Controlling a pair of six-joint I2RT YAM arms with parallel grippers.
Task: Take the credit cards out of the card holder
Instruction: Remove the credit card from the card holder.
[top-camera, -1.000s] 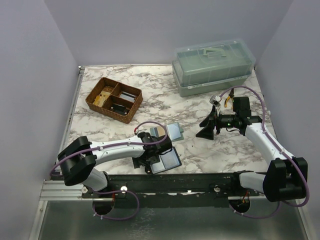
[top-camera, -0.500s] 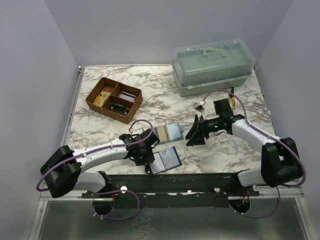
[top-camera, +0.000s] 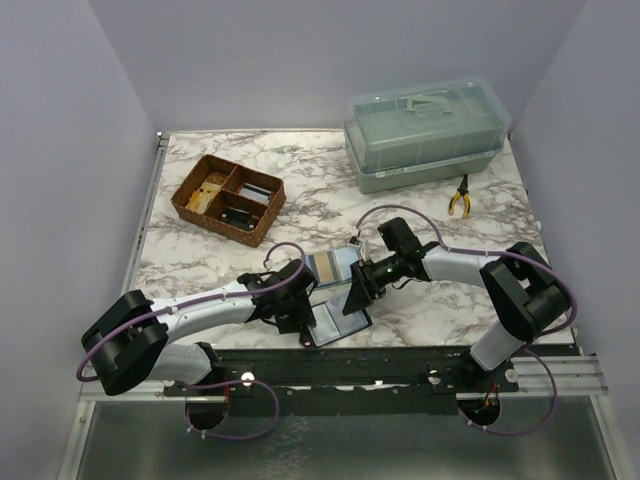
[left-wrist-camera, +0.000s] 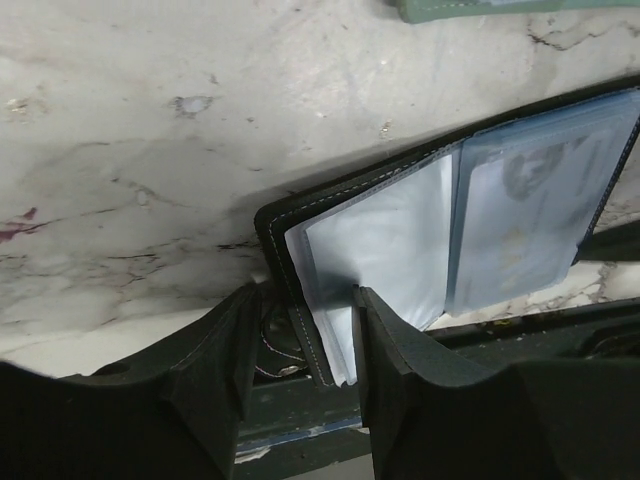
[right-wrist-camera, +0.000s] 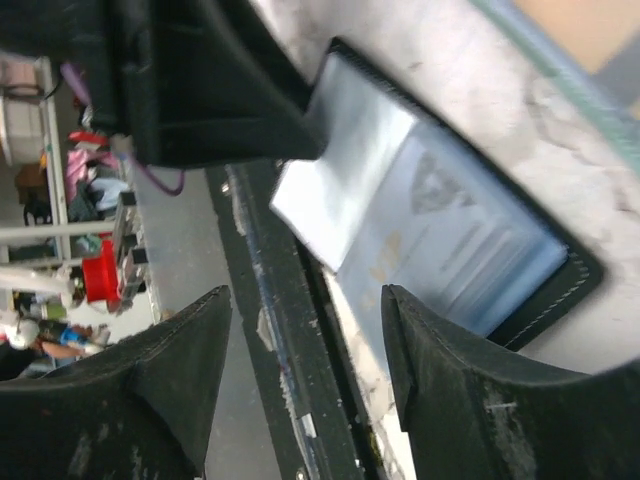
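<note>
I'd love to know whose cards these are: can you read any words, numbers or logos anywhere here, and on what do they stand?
No text here can be read.
Card inside the open wallet: a faint emblem and lines of print, too blurred to read.
Second open card holder beside the wallet: no legible print at this size.
Plastic box: a raised shape on the lid, not readable as a word.
</note>
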